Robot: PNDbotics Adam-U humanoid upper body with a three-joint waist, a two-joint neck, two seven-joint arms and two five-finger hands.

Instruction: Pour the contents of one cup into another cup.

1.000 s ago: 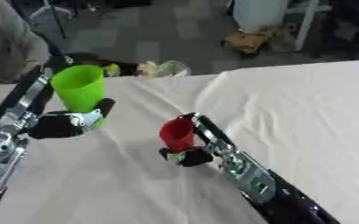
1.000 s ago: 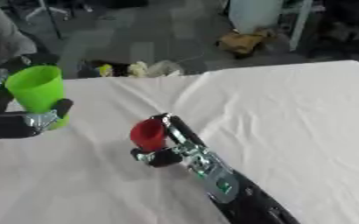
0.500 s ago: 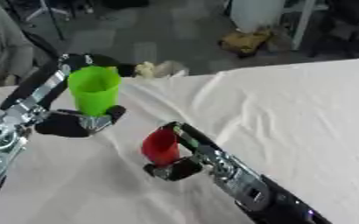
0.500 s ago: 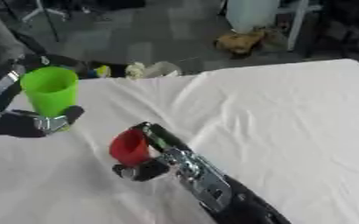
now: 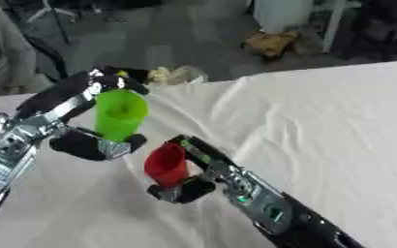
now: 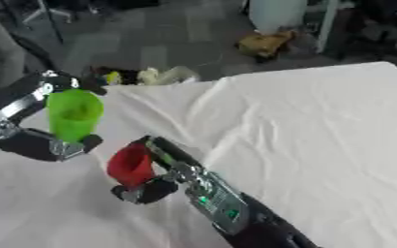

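Observation:
A bright green cup (image 5: 120,114) stands upright in my left hand (image 5: 90,144), whose fingers and thumb curl round it at the left of the table. A red cup (image 5: 166,164) is held tilted to the left in my right hand (image 5: 188,188), just to the right of and a little nearer than the green one. The two cups are close together with a small gap between them. The inside of the green cup is in view. My right forearm (image 5: 269,213) runs down to the lower right.
A white cloth (image 5: 320,121) with creases covers the table. Beyond its far edge, crumpled yellowish stuff (image 5: 170,75) and a brown bag (image 5: 274,42) lie on the grey floor. A person's grey sleeve (image 5: 3,53) shows at the upper left.
The green cup has moved right toward the middle and the red cup has shifted left toward it, so the gap between them has narrowed. The camera has hardly shifted.

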